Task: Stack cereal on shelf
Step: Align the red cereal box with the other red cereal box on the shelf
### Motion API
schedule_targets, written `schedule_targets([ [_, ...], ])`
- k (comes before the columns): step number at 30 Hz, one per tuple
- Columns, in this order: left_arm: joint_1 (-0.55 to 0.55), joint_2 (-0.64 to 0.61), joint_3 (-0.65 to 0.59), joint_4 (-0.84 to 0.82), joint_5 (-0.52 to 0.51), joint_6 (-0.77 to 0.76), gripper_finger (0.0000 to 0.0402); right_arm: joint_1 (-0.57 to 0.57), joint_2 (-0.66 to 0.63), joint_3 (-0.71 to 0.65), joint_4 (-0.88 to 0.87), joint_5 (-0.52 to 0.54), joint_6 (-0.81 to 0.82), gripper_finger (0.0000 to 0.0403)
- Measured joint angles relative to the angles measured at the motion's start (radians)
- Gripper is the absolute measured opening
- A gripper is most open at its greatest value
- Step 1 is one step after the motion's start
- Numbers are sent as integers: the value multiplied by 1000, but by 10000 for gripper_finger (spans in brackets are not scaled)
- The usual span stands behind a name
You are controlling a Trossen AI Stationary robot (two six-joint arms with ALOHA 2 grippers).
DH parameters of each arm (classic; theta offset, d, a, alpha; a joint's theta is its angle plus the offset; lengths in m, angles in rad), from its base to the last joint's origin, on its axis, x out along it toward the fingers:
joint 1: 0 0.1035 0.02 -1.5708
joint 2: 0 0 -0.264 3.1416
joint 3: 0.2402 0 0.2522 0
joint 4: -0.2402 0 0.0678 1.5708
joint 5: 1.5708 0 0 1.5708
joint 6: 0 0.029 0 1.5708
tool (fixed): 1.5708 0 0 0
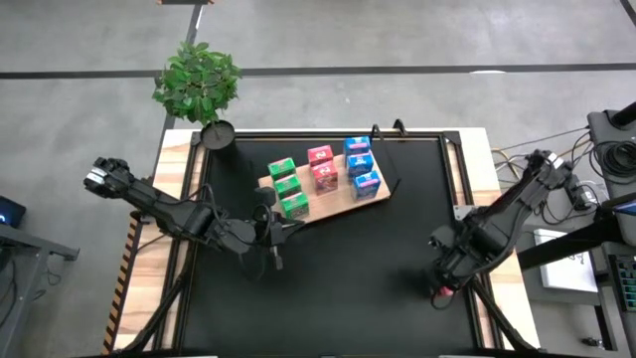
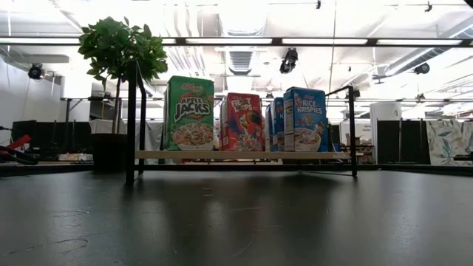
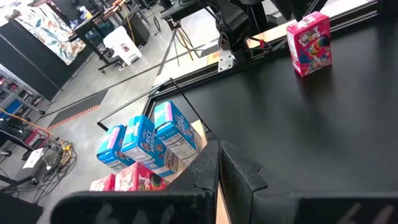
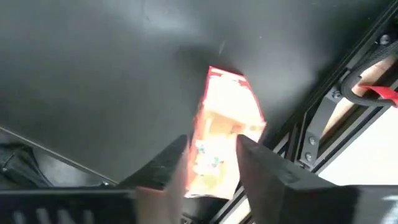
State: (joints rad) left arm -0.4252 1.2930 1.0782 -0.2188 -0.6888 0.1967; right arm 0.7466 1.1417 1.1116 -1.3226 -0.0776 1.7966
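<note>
Here we find the last pink-red box [image 4: 225,134] standing near the surface's [image 1: 348,268] front-right corner, well apart from the shelf [image 1: 343,202] that sits toward the back edge. We have the right gripper [image 1: 444,281] directly over it. In the right wrist view the box lies between our two dark fingers [image 4: 163,167], its long axis running away from the wrist along the line of the fingers, so the jaws straddle its narrow width. They stand apart, close to the box's sides, but we cannot tell whether the pads are touching the cardboard yet; we judge them open, with the closing pinch not yet made.

On the board we count eight boxes: three green boxes [image 1: 286,186] on the left, two pink-red boxes [image 1: 323,167] in the middle and three blue boxes [image 1: 362,166] on the right. The free place, as we read it, is at the front of the middle row, so the coming move turns on carrying the box from the front-right corner back and left toward the board.

Our left gripper [image 1: 270,225] waits just beside the shelf's front-left edge, nearer the board but far from the lone box. Its jaws look nearly together in the left wrist view, holding nothing. A potted plant [image 1: 199,82] stands at the back-left corner, clear of the path.
</note>
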Motion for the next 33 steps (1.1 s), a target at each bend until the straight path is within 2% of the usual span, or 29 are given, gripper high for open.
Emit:
schedule_targets([
  [9,0,0,0,0,0,0,0,0,3,-35,-3,-42,15,263],
  [15,0,0,0,-1,0,0,0,2,59,-44,-3,-61,19,304],
  [22,0,0,0,-7,0,0,0,2,119,-46,3,-61,10,288],
  [33,0,0,0,-7,0,-7,0,2,131,-46,12,-61,-2,200],
])
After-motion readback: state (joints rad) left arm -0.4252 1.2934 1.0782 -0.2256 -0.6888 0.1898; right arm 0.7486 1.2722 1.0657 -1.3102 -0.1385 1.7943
